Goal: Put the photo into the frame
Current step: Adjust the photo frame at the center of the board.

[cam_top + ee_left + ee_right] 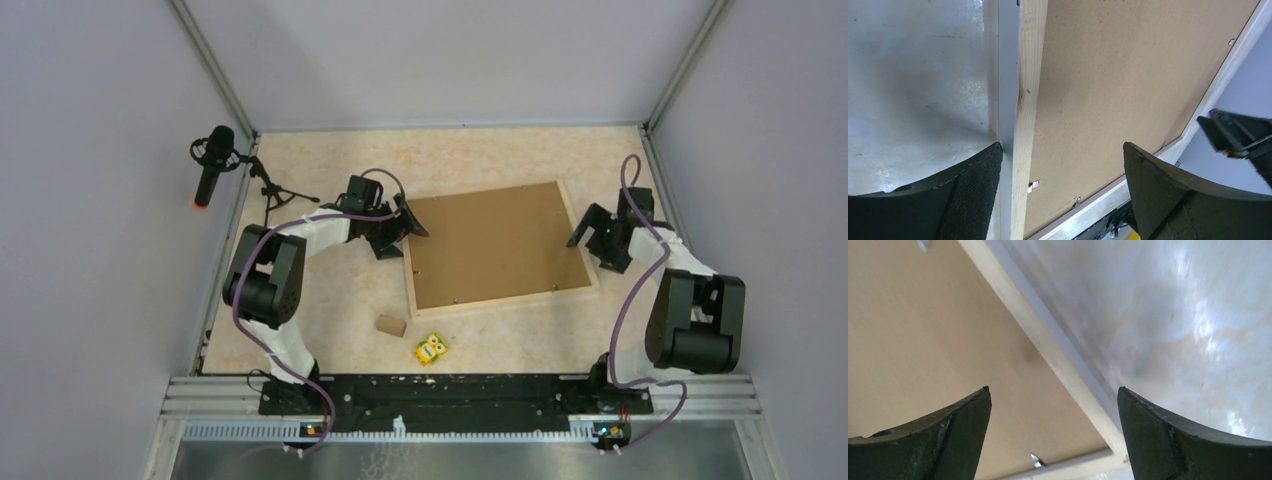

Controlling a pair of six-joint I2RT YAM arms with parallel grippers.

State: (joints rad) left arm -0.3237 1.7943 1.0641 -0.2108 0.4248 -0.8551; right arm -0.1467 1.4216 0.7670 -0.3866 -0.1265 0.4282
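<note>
The frame (500, 300) lies face down in the middle of the table, its pale wood strips surrounding a plain brown backing board (495, 245). The photo is hidden. My left gripper (398, 234) hangs open at the frame's left edge; in the left wrist view the gripper (1062, 146) straddles the wood strip (1028, 75), touching nothing. My right gripper (593, 246) is open at the frame's right edge. In the right wrist view that gripper (1053, 389) spans the strip (1048, 340) near a corner, with nothing held.
A small wooden block (390, 325) and a yellow owl toy (432, 348) lie in front of the frame. A microphone on a stand (210, 165) stands at the table's left edge. Small metal tabs (1033, 185) stick out over the backing board (1128, 75).
</note>
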